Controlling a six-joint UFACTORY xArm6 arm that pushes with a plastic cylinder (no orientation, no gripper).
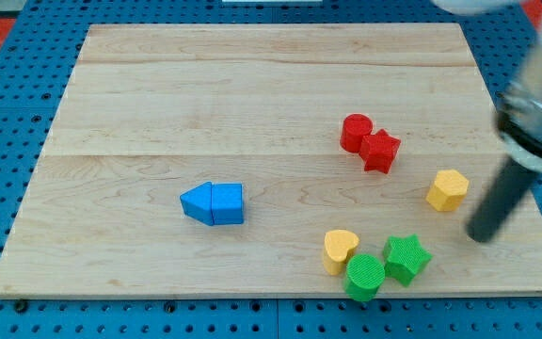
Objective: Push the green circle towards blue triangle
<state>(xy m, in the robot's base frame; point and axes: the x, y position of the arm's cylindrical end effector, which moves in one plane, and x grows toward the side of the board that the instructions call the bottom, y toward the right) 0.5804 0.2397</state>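
Nearest the view's bottom, the green circle (365,276) is wedged beside the yellow heart (340,250) and green star (406,258). No fingers are fitted; my tip (481,235), right of the circle, should be brought behind it, opposite the blue triangle (196,202).

1. The setting looks like a robotics lab bench: a pale wooden worktop (252,85) rests on a blue perforated mounting plate (7,113).
2. Its holes show around all edges of the worktop.
3. A dark robot rod (499,202) stands over the worktop's right edge.
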